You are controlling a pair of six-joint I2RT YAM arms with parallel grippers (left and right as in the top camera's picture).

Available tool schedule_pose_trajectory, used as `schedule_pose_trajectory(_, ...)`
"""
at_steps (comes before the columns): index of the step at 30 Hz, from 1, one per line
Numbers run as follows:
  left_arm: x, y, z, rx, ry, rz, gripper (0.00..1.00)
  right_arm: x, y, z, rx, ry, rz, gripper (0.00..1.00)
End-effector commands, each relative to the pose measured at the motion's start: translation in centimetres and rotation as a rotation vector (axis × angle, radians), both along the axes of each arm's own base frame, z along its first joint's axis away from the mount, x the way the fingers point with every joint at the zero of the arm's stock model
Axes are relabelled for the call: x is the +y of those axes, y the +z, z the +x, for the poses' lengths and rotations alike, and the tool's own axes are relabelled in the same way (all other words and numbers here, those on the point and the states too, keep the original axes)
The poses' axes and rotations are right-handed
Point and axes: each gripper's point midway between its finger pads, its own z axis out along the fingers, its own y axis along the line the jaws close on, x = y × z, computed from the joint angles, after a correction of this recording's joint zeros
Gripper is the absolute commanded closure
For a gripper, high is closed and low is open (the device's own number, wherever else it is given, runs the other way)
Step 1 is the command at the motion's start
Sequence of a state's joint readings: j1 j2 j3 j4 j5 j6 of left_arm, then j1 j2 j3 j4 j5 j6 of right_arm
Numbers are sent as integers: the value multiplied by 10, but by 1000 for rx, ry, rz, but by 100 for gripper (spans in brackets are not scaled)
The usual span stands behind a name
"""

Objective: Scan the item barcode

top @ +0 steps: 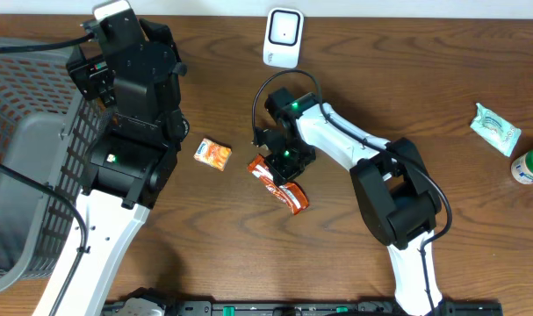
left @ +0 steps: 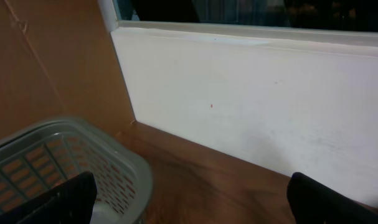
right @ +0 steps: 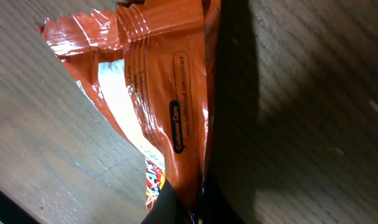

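While the basket (top: 20, 175) fills the left edge, the left gripper (left: 192, 199) near it stands wide open, holding nothing. Right of that arm, a small orange packet (top: 213, 154) lies on the table (top: 205, 254). Next, at centre, is the red bar (top: 288, 193), its wrapper pinched in the closed right gripper (top: 282, 167). The scanner (top: 283, 37) stands behind, well apart. A green packet (top: 495, 128) and a bottle (top: 531, 165) sit far right.
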State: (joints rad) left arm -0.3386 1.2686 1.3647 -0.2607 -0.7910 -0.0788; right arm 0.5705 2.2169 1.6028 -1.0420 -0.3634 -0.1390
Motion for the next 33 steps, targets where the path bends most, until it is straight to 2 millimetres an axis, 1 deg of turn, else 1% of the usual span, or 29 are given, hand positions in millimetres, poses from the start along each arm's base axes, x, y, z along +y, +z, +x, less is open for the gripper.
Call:
schedule_pose_trajectory(1,0,-3,1,2,5,-5,2,-15,-25,11,-15,-23,-87,99)
schedule_pose_trajectory(4,0,-4,1,5,5,-4,2,-6,-8,27,-58,-47,-69,99)
schedule_pose_trajectory(7,0,-5,1,9,5,-2,2,-1,18,49,-137,-116,-68,99)
schedule_pose_trajectory(9,0,-6,1,13,5,-1,2,-4,41,70,-243,-180,-98,98)
schedule_pose_trajectory(12,0,-6,1,16,5,0,2,-14,72,94,-397,-286,-146,98)
schedule_pose_trajectory(15,0,-7,1,20,5,1,2,-16,99,108,-495,-387,-137,98)
schedule_pose_trajectory(17,0,-7,1,20,5,1,2,-14,113,113,-515,-461,-105,98)
schedule_pose_trajectory(21,0,-7,1,20,5,1,2,-16,125,116,-496,-629,-73,99)
schedule_pose_trajectory(28,0,-8,1,23,5,3,2,-13,130,118,-415,-910,-25,99)
schedule_pose_trajectory(33,0,-8,0,27,5,4,2,2,141,124,-285,-969,128,99)
